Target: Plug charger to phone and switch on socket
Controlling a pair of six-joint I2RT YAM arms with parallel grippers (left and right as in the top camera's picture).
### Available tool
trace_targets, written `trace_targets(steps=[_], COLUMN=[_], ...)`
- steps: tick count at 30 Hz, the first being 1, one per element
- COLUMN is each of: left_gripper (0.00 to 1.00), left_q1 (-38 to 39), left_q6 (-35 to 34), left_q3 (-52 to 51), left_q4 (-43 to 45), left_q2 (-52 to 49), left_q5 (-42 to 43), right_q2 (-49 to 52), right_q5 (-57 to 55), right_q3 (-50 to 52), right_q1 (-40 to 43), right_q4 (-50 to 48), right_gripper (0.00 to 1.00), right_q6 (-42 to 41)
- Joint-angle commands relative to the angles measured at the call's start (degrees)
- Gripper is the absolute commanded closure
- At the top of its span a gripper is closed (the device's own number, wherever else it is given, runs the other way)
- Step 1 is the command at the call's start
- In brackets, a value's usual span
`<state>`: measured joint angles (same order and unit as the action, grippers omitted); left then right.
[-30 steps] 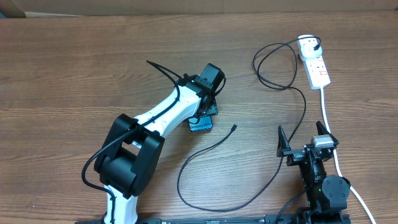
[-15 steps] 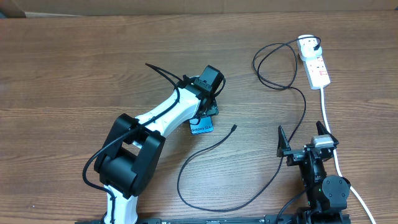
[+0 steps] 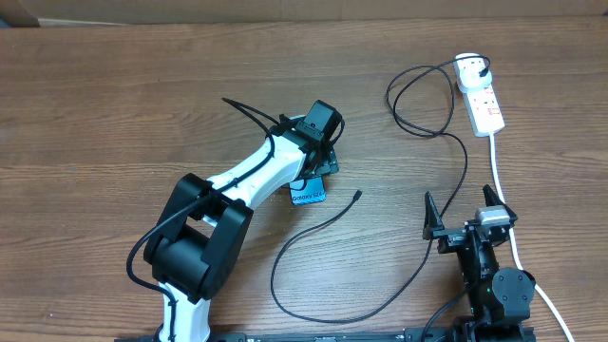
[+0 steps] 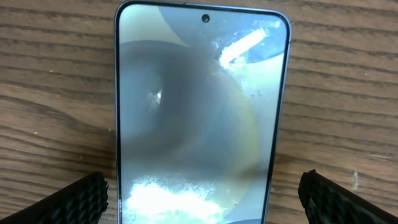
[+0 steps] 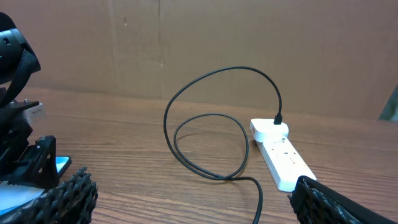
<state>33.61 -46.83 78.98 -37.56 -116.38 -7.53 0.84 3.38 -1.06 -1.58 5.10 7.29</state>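
Phone: the phone is lying flat and screen-up on the table, left of centre, with the camera-hole end pointing away from the wrist. Its charging port is not showing.
Left jaws: the left gripper is standing open astride the phone. One pad is sitting just beside a long edge and the other is a little clear of the opposite edge, so it is gripping nothing.
Charger: the charger is trailing in a long loop toward the near edge. Its plug tip is lying just beside the phone, apart from it.
Step in hand: the phone is probably being left in place for plugging. Rising straight up would keep the pads from dragging it askew. Taking the cable just behind the tip and lining it up with the phone's end should help the insertion.
Right jaws: the right gripper is resting wide open near the front edge, holding nothing.
Socket: the socket is lying far right, well apart from the phone. The black plug is sitting in its far end, and the white cord is running down past the right arm.
Room: bare wood is opening up left of and beyond the phone. The cable loops are lying between the phone and the right arm, and a low sweep there could snag them.
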Motion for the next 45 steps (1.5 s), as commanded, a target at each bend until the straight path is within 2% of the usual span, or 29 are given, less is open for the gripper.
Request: trace_targets(steps=[1,8,23,34,39,45], left_gripper=[0.07,0.07,0.1,0.09,0.06,0.11], left_q1=[-0.8,-2.5,-1.0,-0.9,-1.0,-1.1], left_q6=[-1.1,-1.0,0.2,0.5,0.5,0.5], left_q3=[-0.6,-0.6,-0.6,-0.8,-0.8,-0.7], left_q4=[0.3,0.3,0.3,0.0,0.6,1.0], left_q2=[-0.5,-0.5,-0.5,-1.9,-5.6,-6.1], left_q5=[-0.5,1.6,1.4,1.0,4.2,4.8], right_q2=[-0.7,-0.7,-0.7,-0.7,-0.7,-0.7], right_q5=[-0.7,-0.8,-0.7,-0.8,-0.7,-0.8], right_q3=[0.6,0.6,0.6,0.6,0.6,0.6], right_q1=[-0.3,-0.3,-0.3,-0.3,-0.3,-0.3], right_q4=[-0.4,-0.4,-0.4,-0.4,-0.4,-0.4], right_gripper=[0.0,0.0,0.0,0.0,0.0,0.0], right_q6=[0.1,0.1,0.1,0.1,0.1,0.1])
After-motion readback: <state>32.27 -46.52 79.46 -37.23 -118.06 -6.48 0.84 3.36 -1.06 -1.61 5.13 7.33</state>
